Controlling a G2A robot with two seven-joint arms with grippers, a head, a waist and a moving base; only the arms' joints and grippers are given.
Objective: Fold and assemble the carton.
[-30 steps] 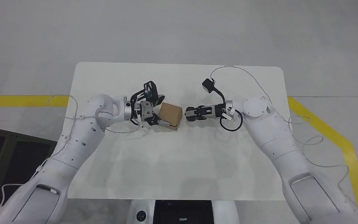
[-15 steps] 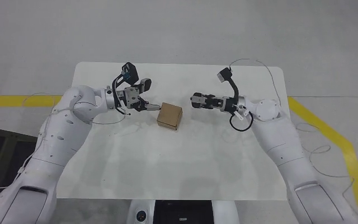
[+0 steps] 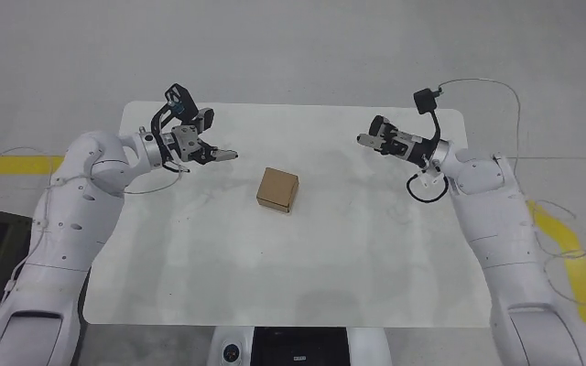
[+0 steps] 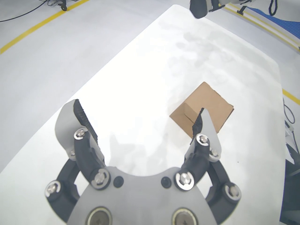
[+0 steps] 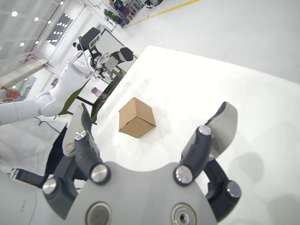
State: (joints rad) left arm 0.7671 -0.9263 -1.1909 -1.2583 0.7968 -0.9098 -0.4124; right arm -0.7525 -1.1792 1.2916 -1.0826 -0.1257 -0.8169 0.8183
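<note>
Two grippers, both empty: we see the left gripper point(image 4: 139, 108) spread wide above the table's point(image 3: 366, 274) far left part, and the right gripper point(image 3: 364, 139) equally wide at far right. Between them the carton point(image 3: 277, 189) sits on the table, well apart from both. Its flaps look shut, though we can't confirm that.

Brightly, evenly lit from overhead ceiling lamps point(image 5: 14, 13). Washed out by glare across white counter point(image 4: 131, 90). Shadowed only faintly, softly under carton point(image 5: 137, 118). Bowed by wide-angle distortion at wrist-view edges.
</note>
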